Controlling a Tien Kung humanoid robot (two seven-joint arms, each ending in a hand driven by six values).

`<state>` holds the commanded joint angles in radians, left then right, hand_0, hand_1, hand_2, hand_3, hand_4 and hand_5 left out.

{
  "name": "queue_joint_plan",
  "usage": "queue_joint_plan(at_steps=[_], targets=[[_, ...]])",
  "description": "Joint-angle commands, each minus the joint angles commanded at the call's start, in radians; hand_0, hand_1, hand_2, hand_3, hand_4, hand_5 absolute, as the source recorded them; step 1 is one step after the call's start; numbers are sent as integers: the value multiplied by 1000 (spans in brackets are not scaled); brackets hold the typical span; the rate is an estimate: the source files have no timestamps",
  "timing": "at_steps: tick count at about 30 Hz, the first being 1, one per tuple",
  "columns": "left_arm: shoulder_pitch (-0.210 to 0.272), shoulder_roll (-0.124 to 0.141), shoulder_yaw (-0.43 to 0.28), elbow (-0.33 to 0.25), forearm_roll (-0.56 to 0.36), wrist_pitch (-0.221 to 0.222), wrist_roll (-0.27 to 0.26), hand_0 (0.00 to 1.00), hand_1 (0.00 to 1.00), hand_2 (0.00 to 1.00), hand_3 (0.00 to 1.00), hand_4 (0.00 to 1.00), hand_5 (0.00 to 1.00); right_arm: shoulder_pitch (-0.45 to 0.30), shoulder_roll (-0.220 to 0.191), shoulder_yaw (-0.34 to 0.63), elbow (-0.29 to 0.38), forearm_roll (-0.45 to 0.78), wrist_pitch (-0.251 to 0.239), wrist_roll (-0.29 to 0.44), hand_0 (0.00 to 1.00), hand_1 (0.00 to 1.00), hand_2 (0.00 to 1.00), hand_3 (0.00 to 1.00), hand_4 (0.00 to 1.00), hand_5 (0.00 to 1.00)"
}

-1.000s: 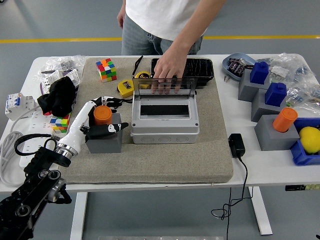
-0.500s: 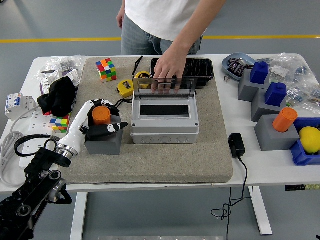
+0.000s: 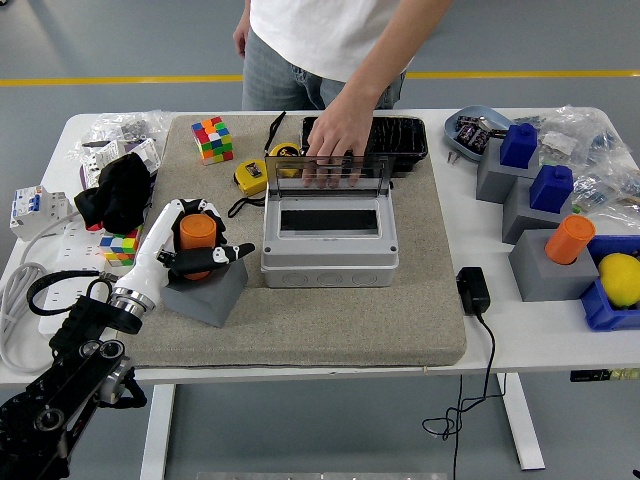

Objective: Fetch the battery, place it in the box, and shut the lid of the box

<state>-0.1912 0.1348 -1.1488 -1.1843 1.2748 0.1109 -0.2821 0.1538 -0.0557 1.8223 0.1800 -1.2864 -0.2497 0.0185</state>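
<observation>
Since the earlier frame the left hand (image 3: 195, 255) has tilted the grey holder (image 3: 208, 292) at left-centre, fingers closed around the orange battery (image 3: 197, 238). Fetching continues; next, pull it free toward the open box (image 3: 330, 245), centre, where a person's hand (image 3: 332, 150) holds the lid (image 3: 328, 176).

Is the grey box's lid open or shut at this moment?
Open. The clear lid stands raised at the grey box's far edge, the person's hand resting on it, and the box's dark opening shows.

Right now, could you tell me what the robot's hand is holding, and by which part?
The left hand grips the orange battery around its lower body, just above the tilted grey holder.
</observation>
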Motion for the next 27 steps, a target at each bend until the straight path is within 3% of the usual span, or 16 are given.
queue_joint_plan(at_steps=[12, 21, 27], targets=[[0, -2, -6, -13, -16, 21, -8, 107, 127, 155, 131, 998, 14, 2, 1, 0, 0, 1, 1, 1, 834, 826, 773, 805, 998, 998], [-9, -6, -18, -25, -25, 43, -22, 61, 61, 107, 76, 998, 20, 3, 1, 2, 0, 1, 2, 1, 834, 826, 772, 805, 998, 998], [-29, -8, -16, -31, -58, 105, -56, 30, 15, 56, 25, 998, 73, 3, 1, 4, 0, -1, 2, 1, 834, 826, 772, 805, 998, 998]])
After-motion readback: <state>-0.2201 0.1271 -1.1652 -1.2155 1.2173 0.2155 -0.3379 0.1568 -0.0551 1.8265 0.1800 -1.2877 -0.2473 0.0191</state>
